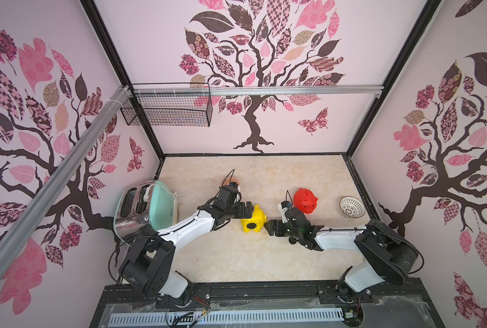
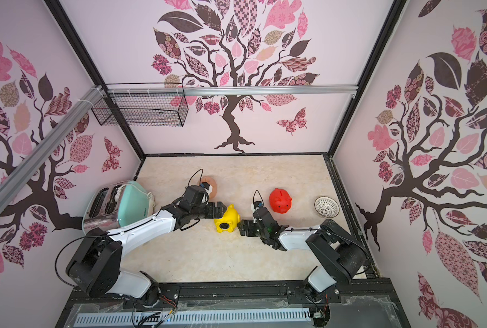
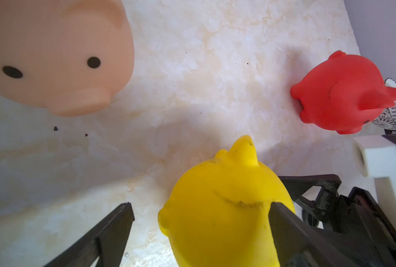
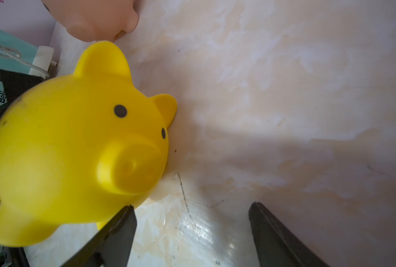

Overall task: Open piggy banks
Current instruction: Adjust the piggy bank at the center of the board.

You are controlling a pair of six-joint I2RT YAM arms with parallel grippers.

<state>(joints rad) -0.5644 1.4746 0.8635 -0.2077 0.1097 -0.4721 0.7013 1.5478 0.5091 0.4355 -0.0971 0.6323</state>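
Barely started: your yellow pig [image 1: 254, 218] is tipped, belly plug [image 1: 251, 226] looks still in, red pig [image 1: 305, 200] and peach pig [image 3: 53, 53] untouched. Left end effector [image 3: 200, 205] and right end effector [image 4: 191, 206] gape empty.

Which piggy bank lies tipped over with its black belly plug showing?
The yellow piggy bank: its black belly plug faces the camera. The red piggy bank stands upright; the peach piggy bank shows no plug.

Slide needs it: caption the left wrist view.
Open left claw flanks the yellow piggy bank; peach piggy bank and red piggy bank beyond.
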